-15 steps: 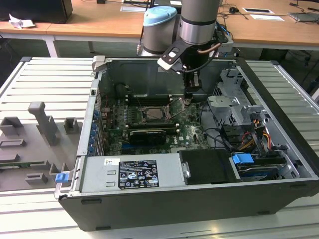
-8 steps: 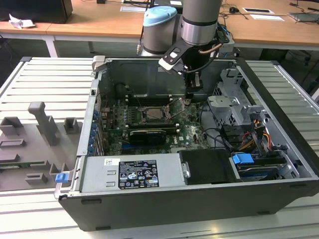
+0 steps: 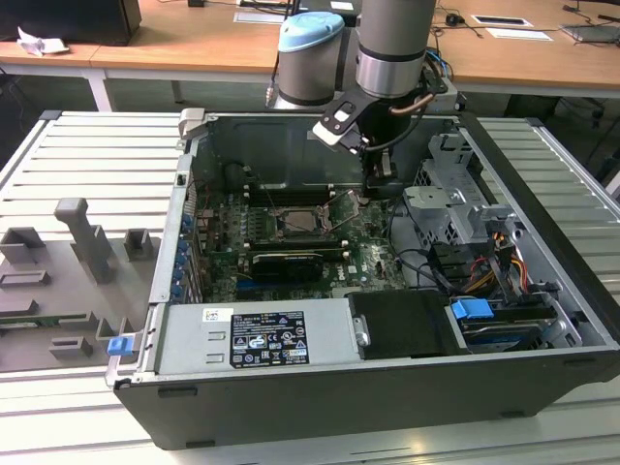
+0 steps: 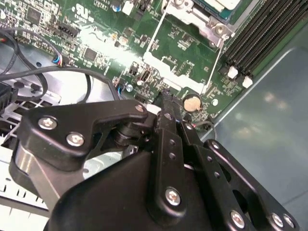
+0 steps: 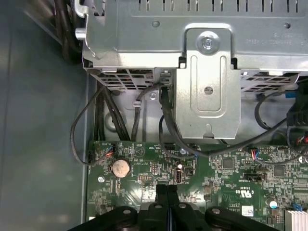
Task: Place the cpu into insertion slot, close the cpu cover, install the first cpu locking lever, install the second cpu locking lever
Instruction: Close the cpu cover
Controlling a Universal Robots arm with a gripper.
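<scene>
Table: a slatted metal table (image 3: pixel 87 165) carried the open computer case (image 3: pixel 320 407).
Arm: the robot arm (image 3: pixel 392 39) reached down into the case from its far side.
Motherboard: the green motherboard (image 3: pixel 368 257) lay flat on the case floor.
Drive cage: a grey metal drive cage (image 5: pixel 207 86) stood just beyond the board's edge.
Gripper: the gripper (image 5: pixel 167 192) hung low over the board, fingers pressed together with nothing between them, at the exterior view's right of the insertion slot (image 3: pixel 295 221) and apart from it.
Cpu cover: the silvery cpu cover (image 4: pixel 204 21) was at the socket; whether it lay fully flat could not be told.
Cpu: the cpu (image 4: pixel 216 4) showed its pale top inside the socket.
Levers: two thin wire levers (image 4: pixel 153 38) ran out from the socket across the board.
Coin cell: a round coin cell (image 4: pixel 192 102) sat near the fingertips.
</scene>
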